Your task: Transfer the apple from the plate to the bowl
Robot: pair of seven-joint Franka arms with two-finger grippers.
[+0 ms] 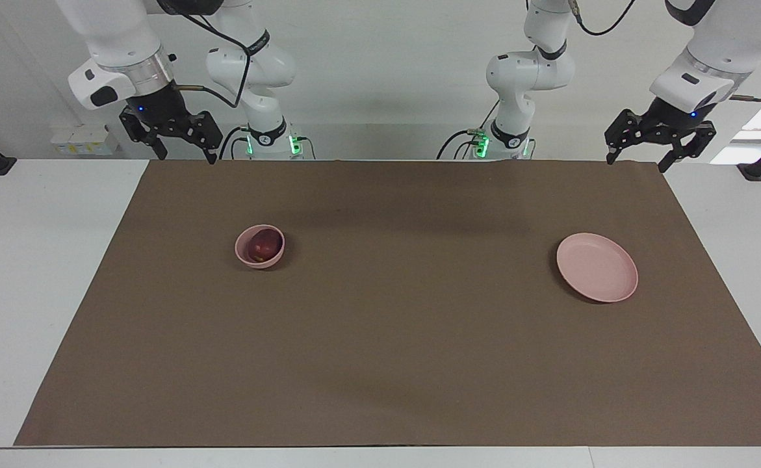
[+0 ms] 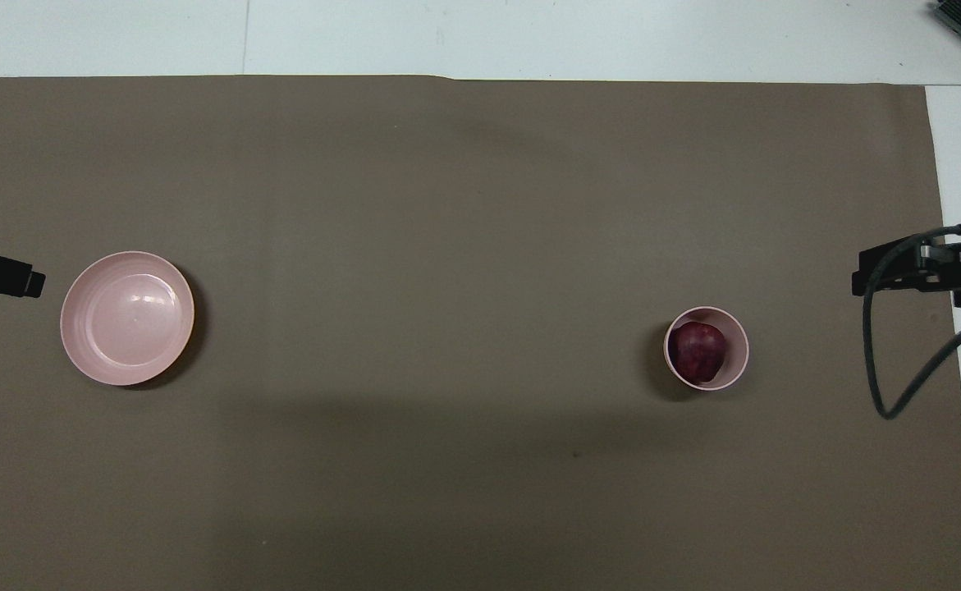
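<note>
Hanging empty, jaws wide: right gripper (image 1: 185, 155) up over mat (image 1: 393, 364) edge by its base; left gripper (image 1: 637, 159) same, waiting. Apple (image 1: 264, 247) sits in bowl (image 1: 244, 254), right arm's end. Plate (image 1: 596, 267) bare, left arm's end, well apart.

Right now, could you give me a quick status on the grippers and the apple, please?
Left gripper and right gripper open, raised, holding nothing. Apple in bowl; plate bare. Nothing in the way.
</note>
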